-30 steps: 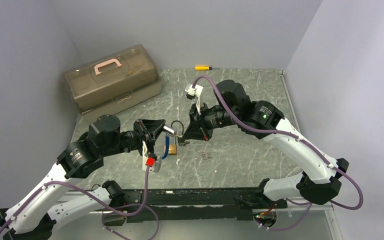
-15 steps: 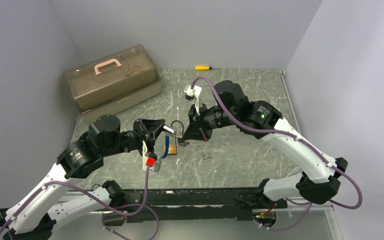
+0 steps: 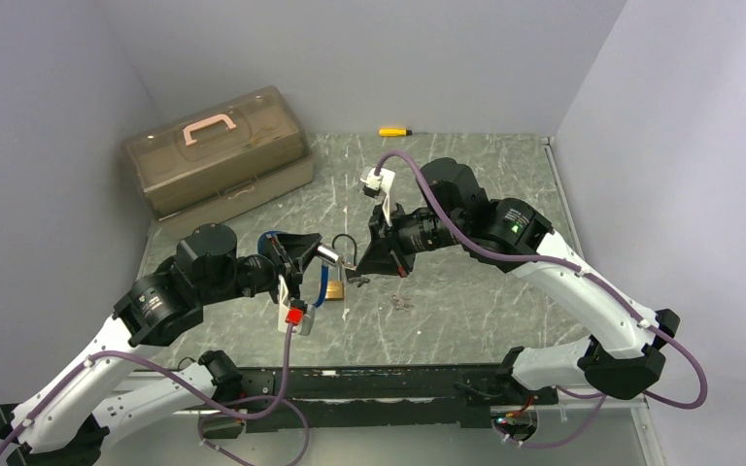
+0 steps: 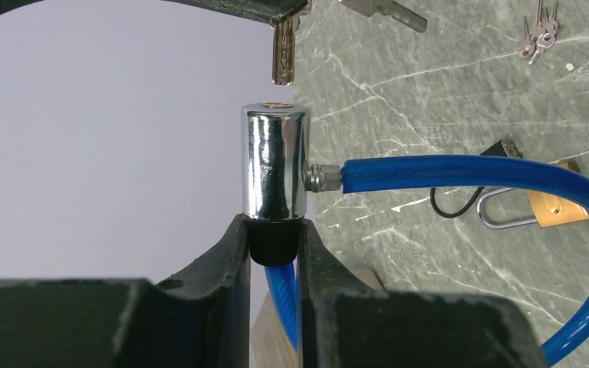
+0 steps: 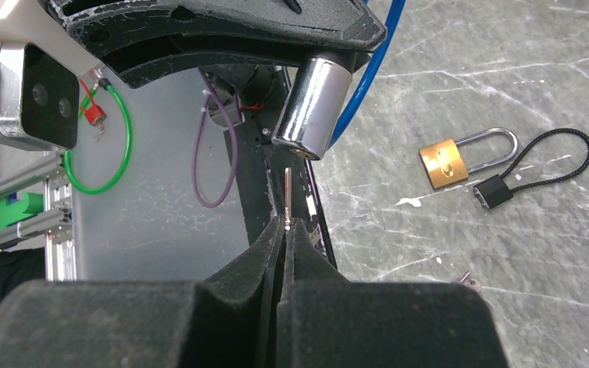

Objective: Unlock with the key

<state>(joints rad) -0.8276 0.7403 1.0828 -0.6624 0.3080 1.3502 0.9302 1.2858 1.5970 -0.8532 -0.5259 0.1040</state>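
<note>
My left gripper point(image 4: 274, 241) is shut on the black base of a chrome lock cylinder point(image 4: 275, 161), which is held off the table. A blue cable point(image 4: 468, 175) loops out of the cylinder's side. My right gripper point(image 5: 286, 226) is shut on a key point(image 5: 287, 192). The blade points at the cylinder's keyhole end point(image 5: 313, 107), in line with it and a small gap short. In the top view the two grippers meet at mid-table, left gripper point(image 3: 303, 250) facing right gripper point(image 3: 361, 264).
A brass padlock point(image 5: 449, 161) and a black cord lock point(image 5: 537, 165) lie on the marble table beneath the grippers. Loose small keys point(image 3: 400, 303) lie nearer the front. A brown toolbox point(image 3: 216, 150) stands at the back left. A yellow tool point(image 3: 395, 131) lies by the back wall.
Almost nothing: both arms have shifted only very slightly, and the key stays just short of the cylinder.
</note>
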